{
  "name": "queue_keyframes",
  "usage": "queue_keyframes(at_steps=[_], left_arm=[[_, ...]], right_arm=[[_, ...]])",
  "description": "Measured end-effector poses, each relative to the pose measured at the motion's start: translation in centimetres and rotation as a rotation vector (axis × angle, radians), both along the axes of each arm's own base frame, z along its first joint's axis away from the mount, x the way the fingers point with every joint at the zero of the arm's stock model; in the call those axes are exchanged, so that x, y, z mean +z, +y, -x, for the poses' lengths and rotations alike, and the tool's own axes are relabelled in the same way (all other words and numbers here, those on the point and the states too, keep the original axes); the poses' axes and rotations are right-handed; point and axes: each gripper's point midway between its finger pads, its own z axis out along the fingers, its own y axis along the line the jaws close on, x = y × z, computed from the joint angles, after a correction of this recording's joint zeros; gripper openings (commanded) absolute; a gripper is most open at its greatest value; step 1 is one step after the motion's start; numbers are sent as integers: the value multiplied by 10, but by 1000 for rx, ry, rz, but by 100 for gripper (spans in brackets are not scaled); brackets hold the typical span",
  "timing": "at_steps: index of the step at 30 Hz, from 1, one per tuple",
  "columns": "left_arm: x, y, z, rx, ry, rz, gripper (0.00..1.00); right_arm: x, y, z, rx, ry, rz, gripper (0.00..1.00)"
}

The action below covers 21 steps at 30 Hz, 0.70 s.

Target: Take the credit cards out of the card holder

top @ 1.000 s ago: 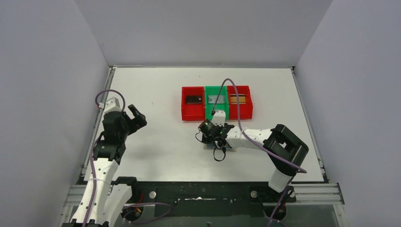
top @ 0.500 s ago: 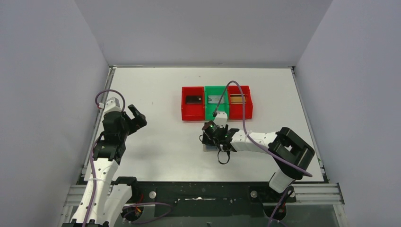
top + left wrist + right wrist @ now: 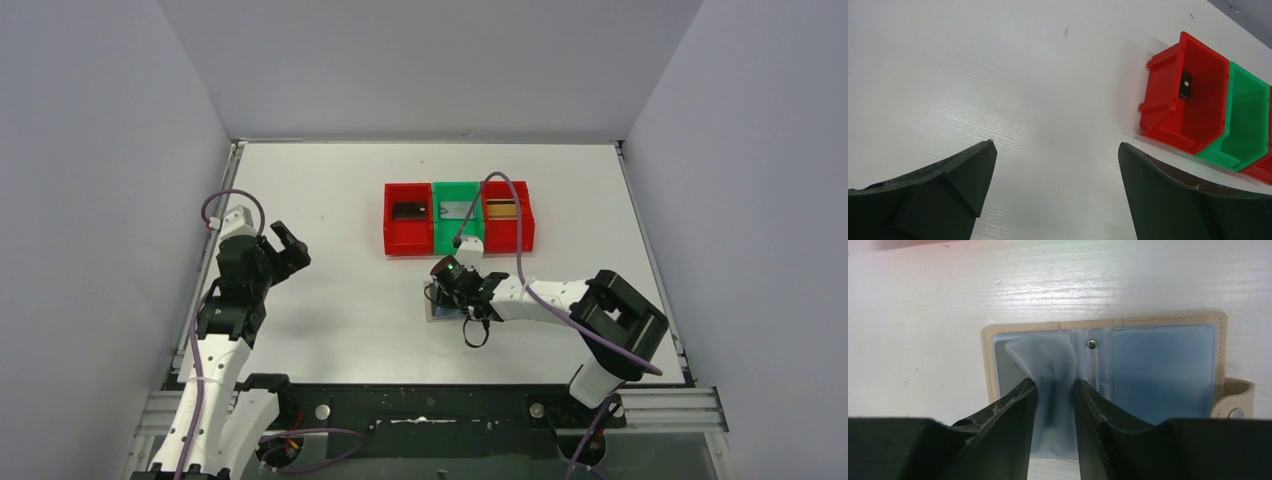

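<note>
Done: dark card [image 3: 408, 211] in the left red bin [image 3: 388, 222], silver-grey card [image 3: 459, 209] in the green bin [image 3: 440, 226], gold-brown card [image 3: 503, 209] in the right red bin [image 3: 528, 226]; row of bins toward the far edge of the worktop [image 3: 330, 300].
Card holder [image 3: 1168, 365]: lying open and flat, blue lining up, between the bins and the near edge, a little right of centre; snap tab [image 3: 1233, 400] sticking out at one side.
Right hand [image 3: 1055, 386]: fingers drawn in on a plastic sleeve [image 3: 1045, 360] of the holder, pinching it into a crease; no card seen between them.
Left hand [image 3: 1056, 146]: spread wide, holding nothing, above bare worktop near the left edge.
Left to do: judged nearly finished; a check of the remaining sleeves, and removal of anything found inside.
Hard to make out: grey patch [image 3: 1000, 370] behind the pinched sleeve, either a last card or plain lining, cannot tell; other pockets seemingly empty, though hazy through the plastic.
Hidden: most of the holder under the right hand in the top view; its nearer part covered by the fingers in the right wrist view.
</note>
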Motion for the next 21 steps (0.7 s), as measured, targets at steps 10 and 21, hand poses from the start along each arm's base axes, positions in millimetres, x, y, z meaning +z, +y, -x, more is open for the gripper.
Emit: queue_keyframes(at_steps=[10,21], left_arm=[[-1,-30,1,-158,9,71,94],[-1,-201,34,-770,59,193,92]], right_arm=[[13,6,0,20,24,-162,26],[14,-2,-9,-7,63,-403,29]])
